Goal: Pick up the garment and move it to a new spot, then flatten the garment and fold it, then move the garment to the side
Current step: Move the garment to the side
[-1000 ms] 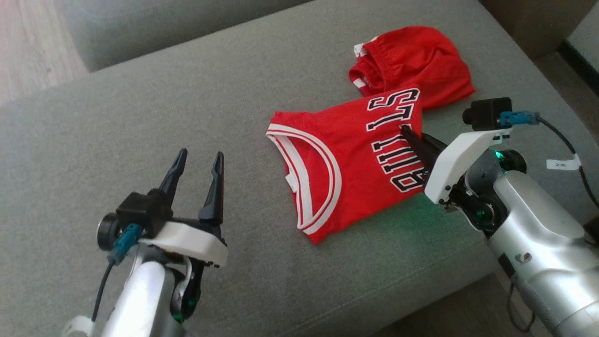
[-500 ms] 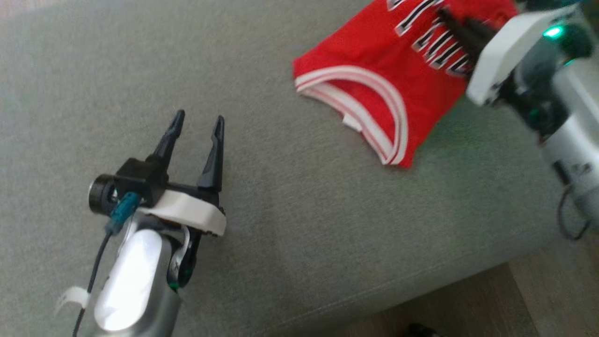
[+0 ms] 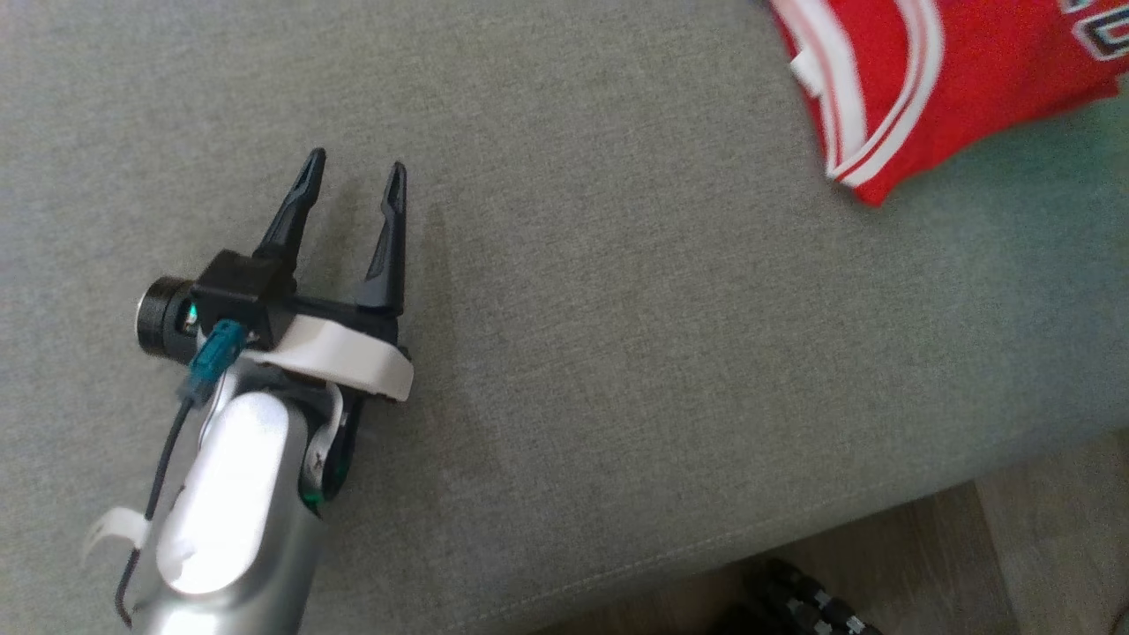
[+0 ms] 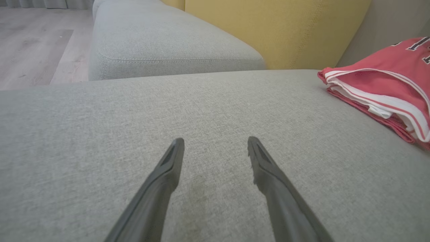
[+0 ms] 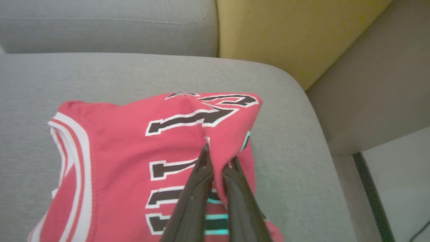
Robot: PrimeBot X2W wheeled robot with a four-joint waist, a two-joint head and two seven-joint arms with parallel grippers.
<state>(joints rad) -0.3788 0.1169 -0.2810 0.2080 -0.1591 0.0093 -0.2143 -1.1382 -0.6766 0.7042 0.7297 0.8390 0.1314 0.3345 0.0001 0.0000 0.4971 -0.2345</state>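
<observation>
Since a second ago the right gripper has carried the red jersey (image 3: 935,79) along, so it now sits cut off at the head view's top right corner. Much of that shift is the cloth's, not the camera's. The right wrist view tells more: the right gripper (image 5: 218,154) has its two fingers pinched nearly shut on a raised fold of the jersey beside the black lettering. The fabric tents up at the pinch, while the rest lies on the grey sofa cushion (image 3: 617,309) with bare cushion beyond the lettered edge. The left gripper (image 3: 355,165) hangs just over bare cushion, jaws spread wide and empty, well apart from the garment. I judge the last move to the side is under way, with the jersey already folded. A one-point pinch may let the jersey drag and bunch.
</observation>
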